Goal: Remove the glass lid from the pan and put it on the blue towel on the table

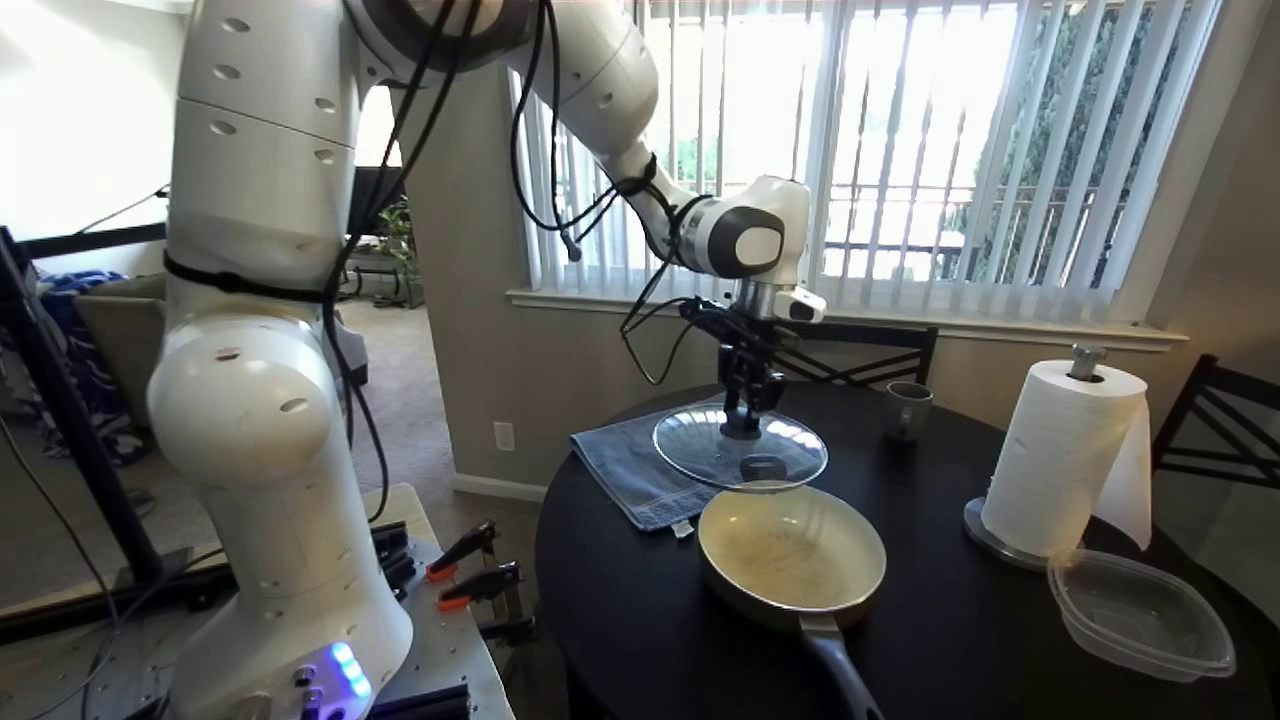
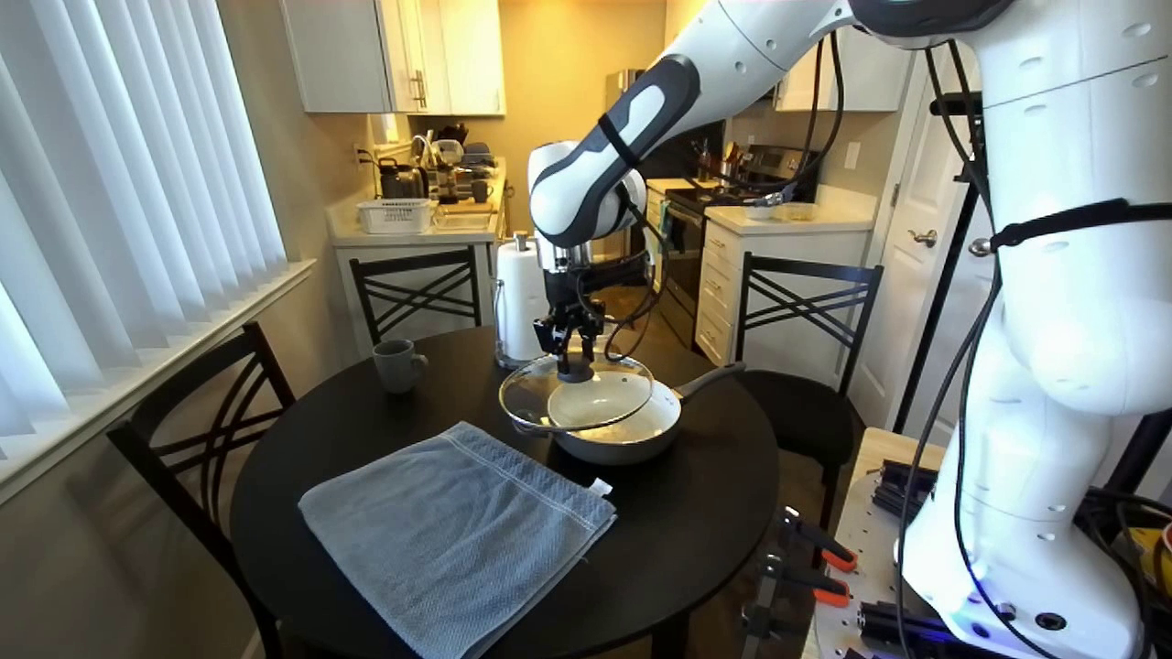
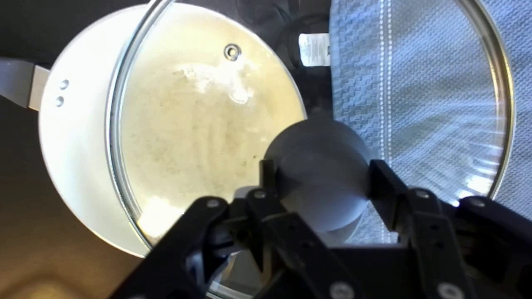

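My gripper (image 1: 740,405) is shut on the dark knob of the glass lid (image 1: 690,450). The lid is raised off the pan and hangs slightly tilted, as both exterior views show. In the wrist view, the gripper (image 3: 318,176) has a finger on each side of the knob, and the lid's metal rim (image 3: 114,124) spans part of the pan (image 3: 79,124) and part of the blue towel (image 3: 517,25). The pan (image 1: 790,560) stands uncovered on the dark table (image 1: 620,620), its pale inside visible. The blue towel (image 2: 458,540) lies flat beside the pan (image 2: 623,450).
A grey mug (image 1: 907,412) stands behind the lid near the window side. A paper towel roll (image 1: 1060,460) and a clear plastic container (image 1: 1140,615) stand beyond the pan. The pan's handle (image 1: 840,670) points away from the towel. Dark chairs (image 2: 220,458) surround the table.
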### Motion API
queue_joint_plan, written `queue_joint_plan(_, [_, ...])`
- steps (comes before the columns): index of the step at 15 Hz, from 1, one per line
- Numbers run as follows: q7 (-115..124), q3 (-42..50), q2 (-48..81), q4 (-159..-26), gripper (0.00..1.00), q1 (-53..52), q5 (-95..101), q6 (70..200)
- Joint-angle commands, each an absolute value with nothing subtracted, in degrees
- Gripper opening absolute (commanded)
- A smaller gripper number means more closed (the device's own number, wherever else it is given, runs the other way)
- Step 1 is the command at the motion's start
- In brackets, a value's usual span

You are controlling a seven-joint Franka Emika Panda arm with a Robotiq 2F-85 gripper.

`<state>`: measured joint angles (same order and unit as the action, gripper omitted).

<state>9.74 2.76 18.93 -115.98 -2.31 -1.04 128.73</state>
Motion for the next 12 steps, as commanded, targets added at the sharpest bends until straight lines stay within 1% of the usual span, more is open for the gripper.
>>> queue_joint_plan(1, [10.4, 0.0, 22.8, -109.4, 0.32, -5.1, 1.3, 123.7])
queue_joint_plan(8, [8.8, -3.6, 38.6, -93.7, 0.32, -12.8, 5.5, 113.7])
queue_joint_plan(12, [7.0, -3.9, 45.6, -86.3, 0.32, -14.4, 6.2, 110.6])
